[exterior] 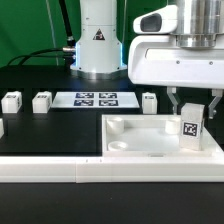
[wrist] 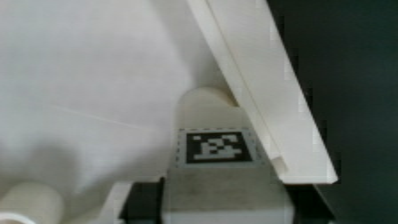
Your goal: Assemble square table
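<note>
The white square table top [exterior: 150,140] lies at the front on the exterior view's right, rim up, with round corner sockets. My gripper [exterior: 193,112] is shut on a white leg [exterior: 193,127] with a black-and-white tag. It holds the leg upright over the top's corner on the exterior view's right, just inside the rim. In the wrist view the leg [wrist: 215,147] sits between my dark fingers [wrist: 146,200], over the top's floor [wrist: 89,80] and beside its rim [wrist: 267,90]. I cannot tell whether the leg touches the top.
Four loose legs stand on the black table: three on the exterior view's left [exterior: 11,100] [exterior: 41,101] and one [exterior: 149,101] behind the top. The marker board [exterior: 93,99] lies between them. A long white border rail [exterior: 60,170] runs along the front. The arm's base [exterior: 98,40] stands behind.
</note>
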### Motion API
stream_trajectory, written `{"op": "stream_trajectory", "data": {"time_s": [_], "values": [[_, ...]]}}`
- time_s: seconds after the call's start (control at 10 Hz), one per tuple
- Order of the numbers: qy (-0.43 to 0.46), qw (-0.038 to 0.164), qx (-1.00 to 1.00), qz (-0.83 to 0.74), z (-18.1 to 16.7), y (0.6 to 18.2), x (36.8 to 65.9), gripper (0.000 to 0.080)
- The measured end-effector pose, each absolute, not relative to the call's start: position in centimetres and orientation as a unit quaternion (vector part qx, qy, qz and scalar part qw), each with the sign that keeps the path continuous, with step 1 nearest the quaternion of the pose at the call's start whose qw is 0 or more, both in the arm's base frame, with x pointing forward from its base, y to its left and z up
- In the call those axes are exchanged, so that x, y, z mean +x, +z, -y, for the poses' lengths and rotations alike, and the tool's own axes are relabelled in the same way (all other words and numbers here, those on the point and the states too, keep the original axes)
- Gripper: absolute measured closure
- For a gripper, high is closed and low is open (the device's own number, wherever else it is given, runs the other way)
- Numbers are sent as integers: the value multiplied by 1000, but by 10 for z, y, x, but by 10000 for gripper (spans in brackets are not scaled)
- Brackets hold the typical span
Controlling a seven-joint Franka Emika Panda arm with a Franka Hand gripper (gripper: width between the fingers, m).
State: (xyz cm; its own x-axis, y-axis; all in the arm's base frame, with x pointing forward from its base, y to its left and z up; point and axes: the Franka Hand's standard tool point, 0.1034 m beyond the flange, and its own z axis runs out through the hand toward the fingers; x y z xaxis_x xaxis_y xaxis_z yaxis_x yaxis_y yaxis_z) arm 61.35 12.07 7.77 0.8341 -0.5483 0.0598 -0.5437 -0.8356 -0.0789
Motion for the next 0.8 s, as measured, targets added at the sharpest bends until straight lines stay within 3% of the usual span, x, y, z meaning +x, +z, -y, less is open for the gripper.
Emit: {"op": "stream_trajectory", "data": {"time_s": [0.5,0.8], "values": [[-41,39,-851,-523,-123,77,613,508],[-31,49,-812,-580,-122,77,613,508]]}}
